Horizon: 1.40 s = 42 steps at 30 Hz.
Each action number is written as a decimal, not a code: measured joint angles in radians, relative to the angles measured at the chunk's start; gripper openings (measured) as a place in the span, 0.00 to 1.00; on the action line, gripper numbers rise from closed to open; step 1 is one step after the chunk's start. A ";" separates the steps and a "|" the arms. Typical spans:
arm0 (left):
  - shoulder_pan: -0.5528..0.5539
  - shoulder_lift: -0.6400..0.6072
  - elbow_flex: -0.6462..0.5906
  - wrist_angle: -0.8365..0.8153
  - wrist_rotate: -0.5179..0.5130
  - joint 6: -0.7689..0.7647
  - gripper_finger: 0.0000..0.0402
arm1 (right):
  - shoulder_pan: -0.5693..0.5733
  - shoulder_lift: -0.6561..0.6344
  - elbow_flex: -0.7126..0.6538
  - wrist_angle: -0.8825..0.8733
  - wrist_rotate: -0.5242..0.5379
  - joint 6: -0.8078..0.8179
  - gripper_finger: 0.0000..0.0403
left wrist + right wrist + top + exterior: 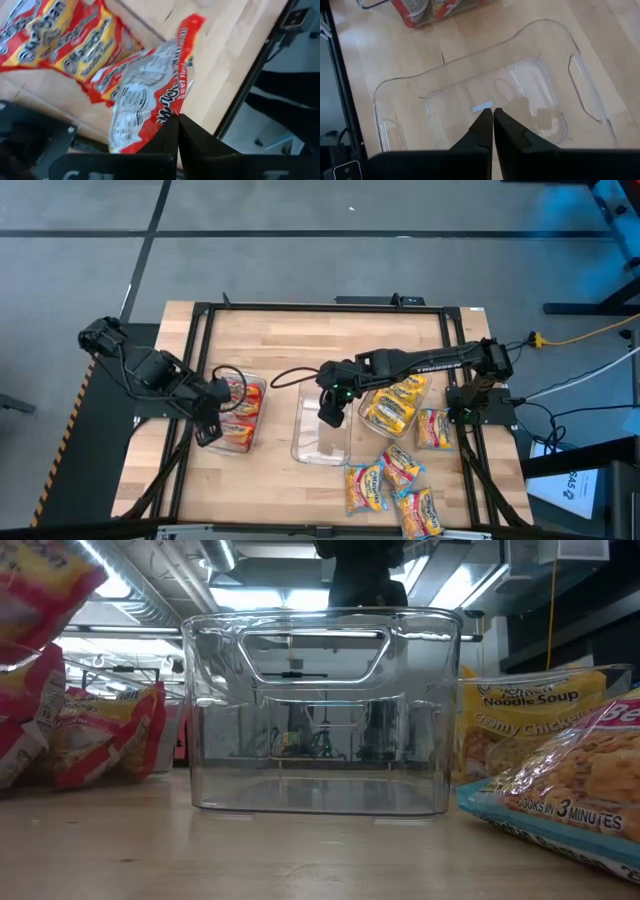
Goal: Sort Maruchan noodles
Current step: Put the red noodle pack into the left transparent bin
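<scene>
My right gripper (330, 418) hung with its two dark fingers (482, 131) pressed together and empty, directly above the middle clear rectangular plastic tray (322, 442), whose floor lay bare beneath my fingertips. Just beside that gripper, toward my right arm's base, a second clear tray (422, 392) held yellow-orange crinkly plastic Maruchan noodle packets (392, 406). Nearer the table's front edge from there, several more loose yellow-orange and red noodle packets (385, 477) lay scattered on the pale wooden tabletop (270, 475), one blue-edged packet (560, 790) among them. My left gripper (208, 432) was well apart on the other side of the middle tray, fingers closed on the edge of a red crinkly noodle packet (150, 95), at the near end of a third clear tray (256, 425) with red noodle packets (238, 402) in it.
</scene>
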State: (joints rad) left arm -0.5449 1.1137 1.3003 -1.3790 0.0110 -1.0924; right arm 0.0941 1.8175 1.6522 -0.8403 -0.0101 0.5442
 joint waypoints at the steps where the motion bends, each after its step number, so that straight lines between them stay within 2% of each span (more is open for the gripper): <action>1: 0.000 0.004 0.000 0.006 -0.002 -0.001 0.00 | 0.000 0.000 0.000 0.000 0.000 0.000 0.04; 13: -0.033 0.115 0.000 0.008 0.009 0.026 0.00 | 0.012 0.000 0.000 -0.003 0.000 0.000 0.04; 21: -0.077 0.193 0.000 0.003 0.051 0.021 0.00 | 0.020 0.000 0.000 -0.010 0.001 -0.003 0.04; 33: -0.092 0.290 -0.002 -0.001 0.026 -0.005 0.00 | 0.024 0.000 0.000 -0.087 0.008 -0.004 0.04; 42: -0.082 0.307 -0.118 0.004 0.090 -0.004 0.00 | 0.058 0.000 0.000 -0.128 0.029 -0.003 0.04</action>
State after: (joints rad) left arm -0.6270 1.4208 1.1825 -1.3754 0.1012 -1.0968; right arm 0.1522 1.8175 1.6524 -0.9680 0.0192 0.5415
